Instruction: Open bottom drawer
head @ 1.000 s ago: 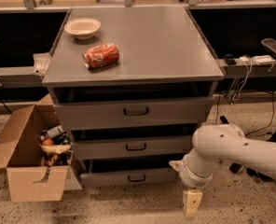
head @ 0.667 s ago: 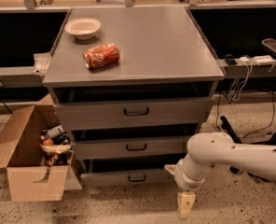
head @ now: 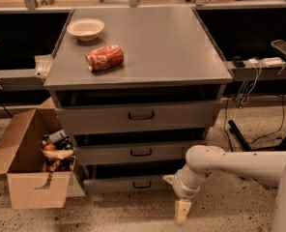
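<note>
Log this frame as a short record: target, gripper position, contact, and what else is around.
target: bottom drawer, dark handle at its centre
gripper position: gripper low near the floor, pointing down, right of the handle
contact: none with the handle
arm: reaches in from the right
cabinet top: bowl; red can lying on its side
left of cabinet: open box with items inside
</note>
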Motion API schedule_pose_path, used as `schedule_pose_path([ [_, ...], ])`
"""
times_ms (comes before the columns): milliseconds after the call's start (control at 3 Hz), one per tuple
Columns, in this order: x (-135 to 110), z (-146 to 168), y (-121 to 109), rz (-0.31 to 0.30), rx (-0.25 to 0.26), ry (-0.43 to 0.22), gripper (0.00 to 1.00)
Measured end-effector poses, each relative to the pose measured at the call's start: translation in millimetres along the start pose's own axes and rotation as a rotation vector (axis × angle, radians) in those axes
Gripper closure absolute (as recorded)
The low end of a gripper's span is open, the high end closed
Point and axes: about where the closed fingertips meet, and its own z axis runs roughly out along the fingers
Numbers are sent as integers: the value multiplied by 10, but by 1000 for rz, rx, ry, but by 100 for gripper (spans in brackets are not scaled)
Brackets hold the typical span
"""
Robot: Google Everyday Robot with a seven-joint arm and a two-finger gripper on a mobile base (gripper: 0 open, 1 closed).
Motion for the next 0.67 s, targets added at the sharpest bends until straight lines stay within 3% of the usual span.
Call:
schedule_pose_path([
  [333,135,146,-88,20,7,4,0],
  [667,494,431,-342,3,48,24,0],
])
